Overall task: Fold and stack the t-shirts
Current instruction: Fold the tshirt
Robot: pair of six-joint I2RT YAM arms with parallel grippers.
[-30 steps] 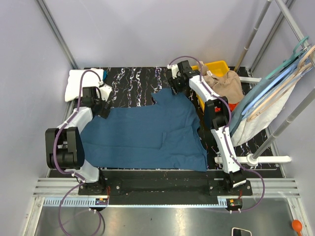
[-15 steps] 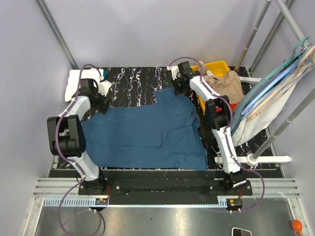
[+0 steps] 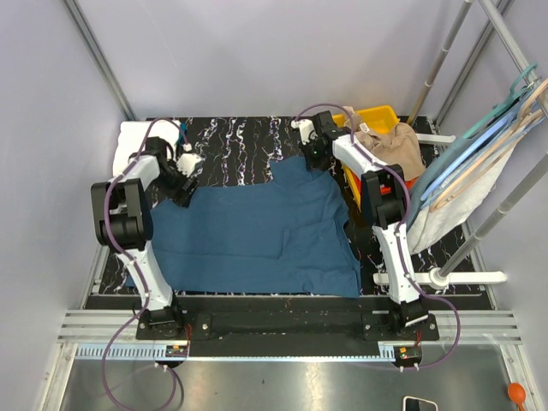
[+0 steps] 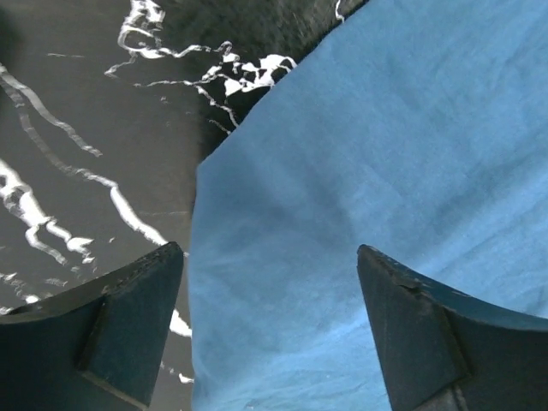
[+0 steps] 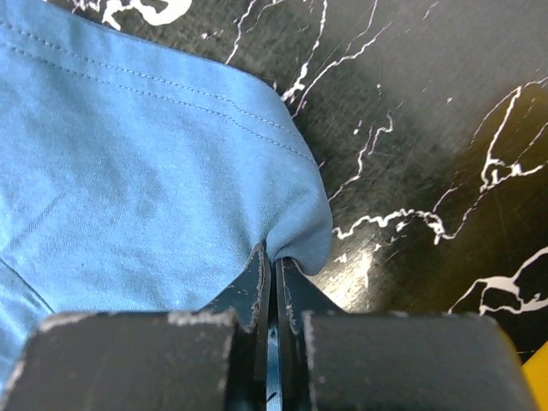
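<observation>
The big blue t-shirt [image 3: 257, 231] lies spread flat on the black table [image 3: 231, 141], and the right gripper [image 5: 274, 267] is squeezed tight on its far right corner, with a little fold of cloth pinched between the fingers. The left gripper [image 4: 270, 253] hangs over the far left corner with its fingers wide apart and nothing in them, though it is hard to see if they touch the cloth. A white t-shirt [image 3: 128, 141] sits by that corner, and a tan t-shirt [image 3: 398, 141] lies on the yellow bin [image 3: 381, 113] at the right.
</observation>
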